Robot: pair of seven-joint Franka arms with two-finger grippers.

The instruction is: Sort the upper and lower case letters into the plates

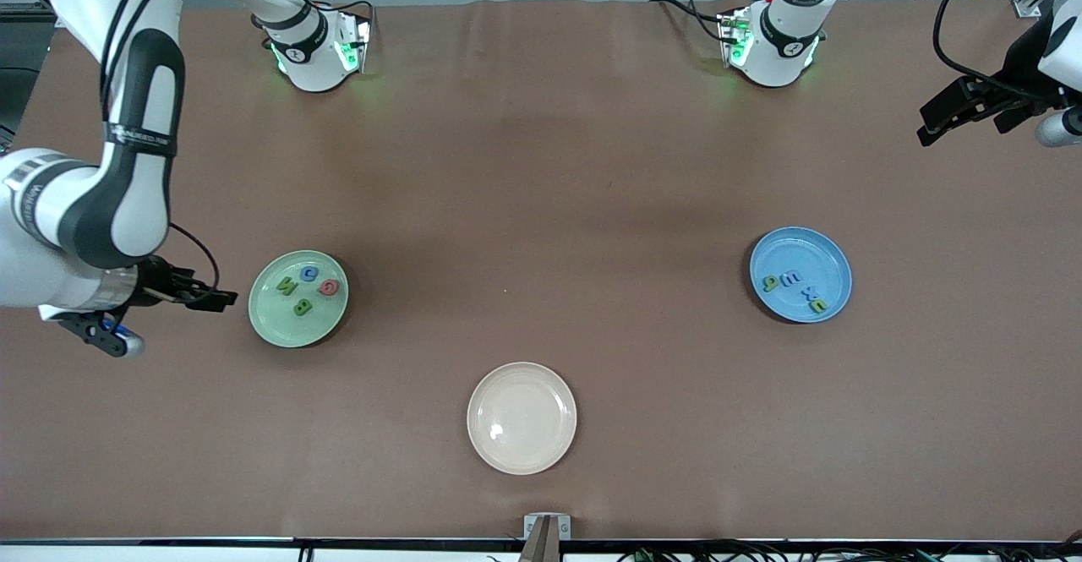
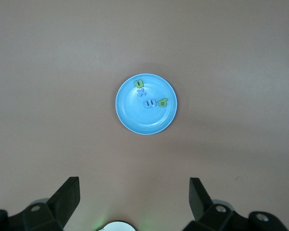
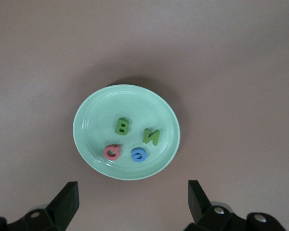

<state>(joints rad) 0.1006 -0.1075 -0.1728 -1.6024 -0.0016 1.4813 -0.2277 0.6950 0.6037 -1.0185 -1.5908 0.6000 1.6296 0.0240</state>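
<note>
The pale mint green plate (image 1: 272,319) (image 3: 94,120) holds a green B (image 3: 122,126), a green N (image 3: 151,136), a red letter (image 3: 112,152) and a blue one (image 3: 138,155). My right gripper (image 1: 210,295) (image 3: 133,192) hangs open and empty over the bare table beside this plate, toward the right arm's end. The sky blue plate (image 1: 827,256) (image 2: 132,115) carries two green letters (image 2: 163,102) and two blue letters (image 2: 149,103). My left gripper (image 1: 964,114) (image 2: 133,190) is open and empty, high over the left arm's end of the table.
A cream-beige plate (image 1: 521,417) with nothing in it sits nearest the front camera, midway between the two other plates. The brown table cover (image 1: 541,207) spreads around them. The two arm bases (image 1: 317,46) (image 1: 773,38) stand along the table's edge farthest from the camera.
</note>
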